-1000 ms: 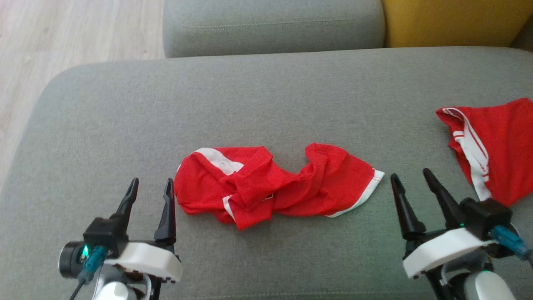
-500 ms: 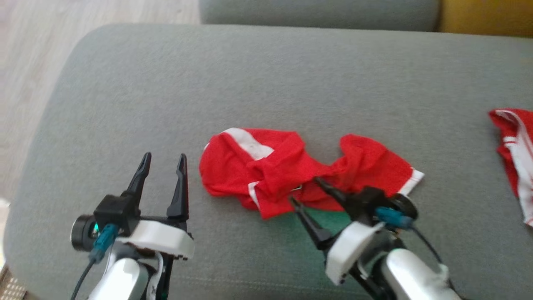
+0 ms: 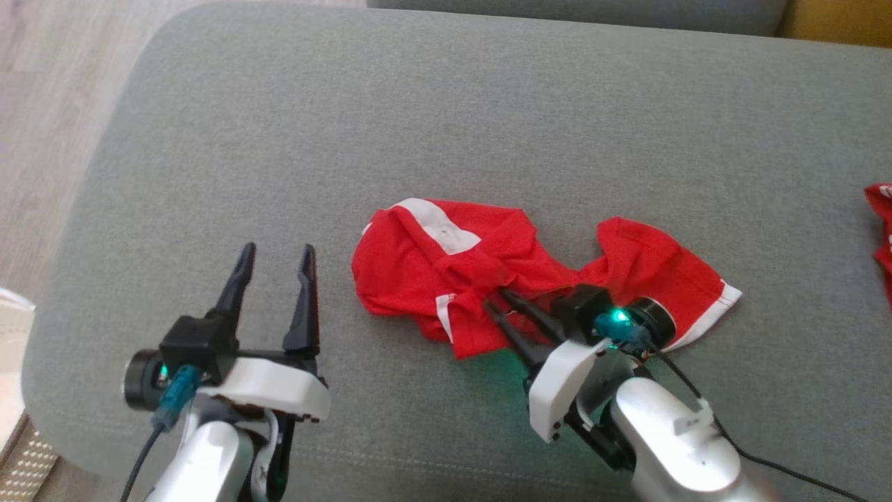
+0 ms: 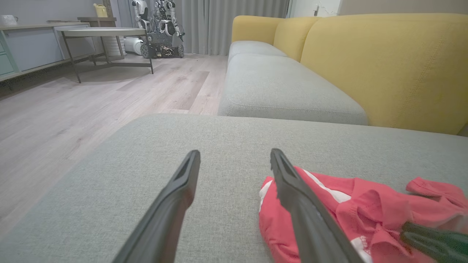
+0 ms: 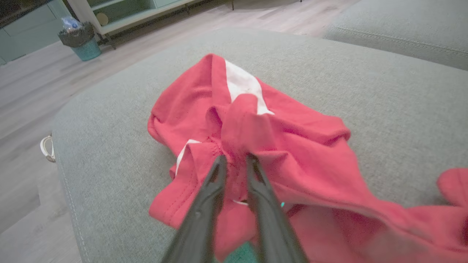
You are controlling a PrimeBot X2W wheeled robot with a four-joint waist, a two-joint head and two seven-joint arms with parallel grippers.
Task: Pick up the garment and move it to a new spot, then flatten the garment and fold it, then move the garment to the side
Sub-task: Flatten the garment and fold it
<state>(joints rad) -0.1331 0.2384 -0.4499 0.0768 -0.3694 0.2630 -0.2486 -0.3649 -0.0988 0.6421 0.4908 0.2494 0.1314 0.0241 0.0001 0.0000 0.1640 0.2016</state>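
Observation:
The garment, red with white stripes, lies crumpled on the grey sofa cushion; I see it too in the left wrist view and the right wrist view. My right gripper reaches into its middle from the near side. Its fingers stand close together around a raised fold of the red cloth. My left gripper hovers open just left of the garment, nothing between its fingers.
Another red and white cloth lies at the cushion's far right edge. The cushion's rounded left edge drops to wooden floor. A yellow sofa back and a second grey seat stand beyond.
My right gripper swung in from the garment's right end to its middle and its fingers narrowed onto a fold. The head camera shifted down and left. The left gripper kept still and open.

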